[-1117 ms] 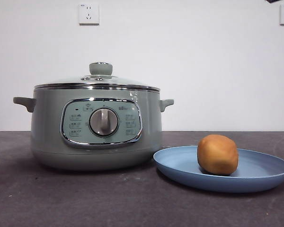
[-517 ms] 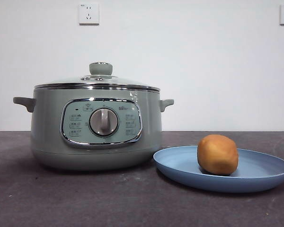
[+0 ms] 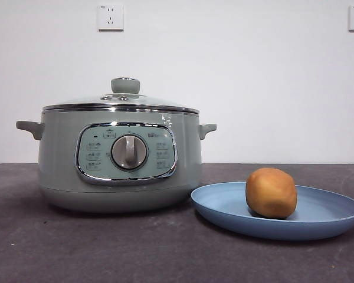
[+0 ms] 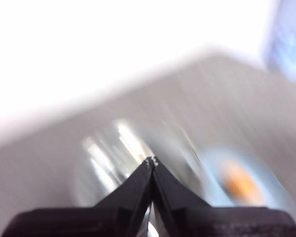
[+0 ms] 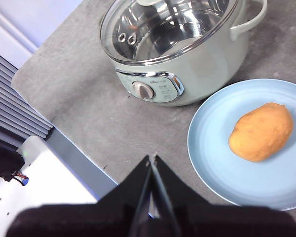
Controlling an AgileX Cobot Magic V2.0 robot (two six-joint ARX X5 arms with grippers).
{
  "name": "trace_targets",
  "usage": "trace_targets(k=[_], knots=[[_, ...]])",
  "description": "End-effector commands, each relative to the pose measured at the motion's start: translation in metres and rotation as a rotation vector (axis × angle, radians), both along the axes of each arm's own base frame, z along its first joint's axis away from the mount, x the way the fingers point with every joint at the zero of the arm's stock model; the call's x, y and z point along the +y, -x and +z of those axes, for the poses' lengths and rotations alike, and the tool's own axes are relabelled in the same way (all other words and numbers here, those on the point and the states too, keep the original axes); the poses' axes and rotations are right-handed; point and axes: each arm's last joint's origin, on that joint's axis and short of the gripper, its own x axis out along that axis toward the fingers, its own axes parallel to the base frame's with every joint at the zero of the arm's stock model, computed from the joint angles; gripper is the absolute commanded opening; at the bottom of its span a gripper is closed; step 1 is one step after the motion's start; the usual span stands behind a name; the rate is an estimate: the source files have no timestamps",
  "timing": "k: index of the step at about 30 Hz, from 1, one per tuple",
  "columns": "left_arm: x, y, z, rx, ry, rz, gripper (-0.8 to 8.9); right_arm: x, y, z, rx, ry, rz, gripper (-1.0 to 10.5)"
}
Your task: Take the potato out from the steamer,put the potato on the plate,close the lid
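1. Golden-brown potato (image 3: 271,193) is lying on the blue plate (image 3: 224,206), at 3 o'clock from the steamer (image 3: 119,158).
2. Glass lid (image 3: 121,101) is sitting shut on the steamer.
3. L gripper (image 4: 151,160) is hanging above the table (image 3: 106,247), jaws pressed together, view blurred.
4. R gripper (image 5: 152,158) is hanging high, jaws pressed together, holding nothing.

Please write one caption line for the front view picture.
Golden-brown potato resting on light-blue plate beside lidded sage-green steamer.
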Motion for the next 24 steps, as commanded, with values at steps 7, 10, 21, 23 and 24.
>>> trace_targets(k=[7, 10, 21, 23, 24], knots=[[0.031, 0.036, -0.042, -0.401, 0.043, 0.29, -0.04, 0.0, 0.0, 0.001, -0.003, -0.004, -0.003, 0.0], [0.035, 0.04, -0.077, -0.436, 0.043, 0.367, -0.04, 0.0, 0.0, 0.001, -0.003, -0.004, -0.003, 0.0], [0.04, 0.035, -0.191, -0.269, 0.139, 0.446, -0.04, 0.0, 0.0, 0.001, -0.003, -0.004, -0.003, 0.0], [0.041, 0.033, -0.207, -0.239, 0.162, 0.474, -0.04, 0.0, 0.0, 0.001, -0.003, -0.004, -0.003, 0.0], [0.042, 0.031, -0.215, -0.223, 0.168, 0.49, -0.04, 0.0, 0.0, 0.001, -0.003, -0.004, -0.003, 0.0]])
